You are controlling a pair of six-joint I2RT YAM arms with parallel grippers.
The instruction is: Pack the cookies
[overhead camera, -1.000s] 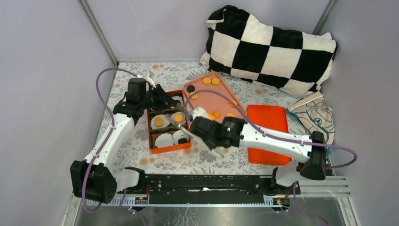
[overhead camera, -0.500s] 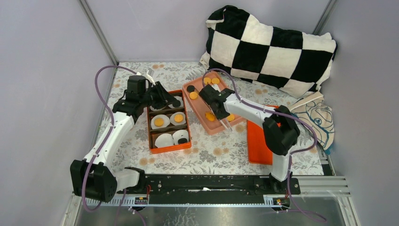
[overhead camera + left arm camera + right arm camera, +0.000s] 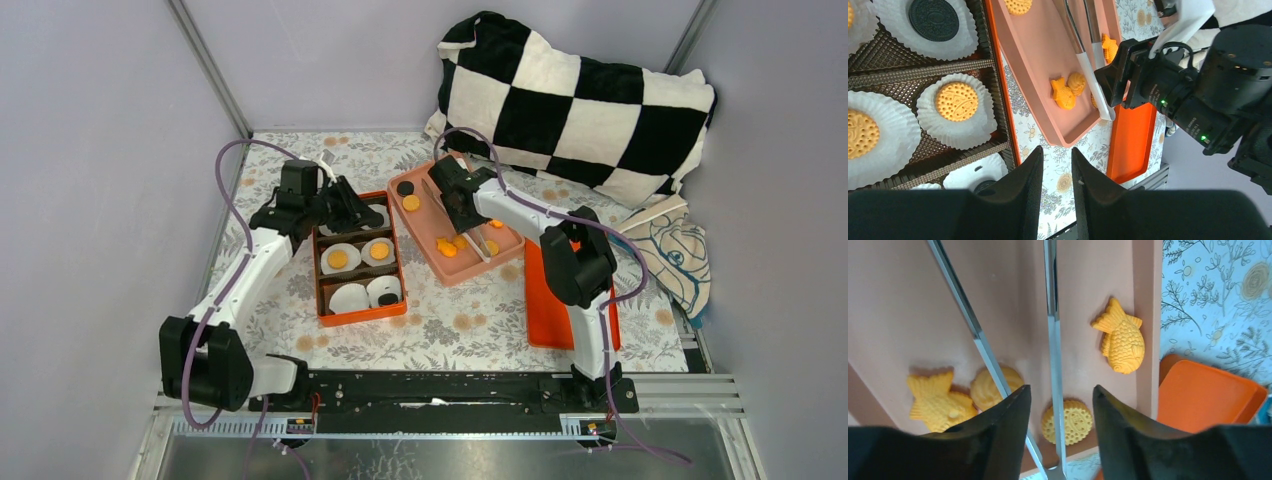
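Cookies point(image 3: 1120, 342) lie in the pink tray point(image 3: 455, 272): golden fish shapes, a swirl and a round disc point(image 3: 1070, 421). More cookies point(image 3: 956, 101) sit in white paper cups inside the orange box point(image 3: 357, 315), most golden and two black point(image 3: 934, 19). Metal tongs point(image 3: 1052, 340) rest in the tray across the round disc. My right gripper point(image 3: 1061, 388) hovers over them, open, its fingers apart from the tongs' arms. At the box's far right corner my left gripper point(image 3: 1056, 150) is open by a narrow gap with nothing in it.
An orange lid point(image 3: 545, 300) lies right of the pink tray. A checkered pillow point(image 3: 570, 100) fills the back right, and a printed cloth bag point(image 3: 670, 250) sits by the right wall. The floral cloth point(image 3: 440, 330) covers the table.
My right arm swung from the orange box to the pink tray with the tongs, then opened and left them lying there. The left arm barely shifted.
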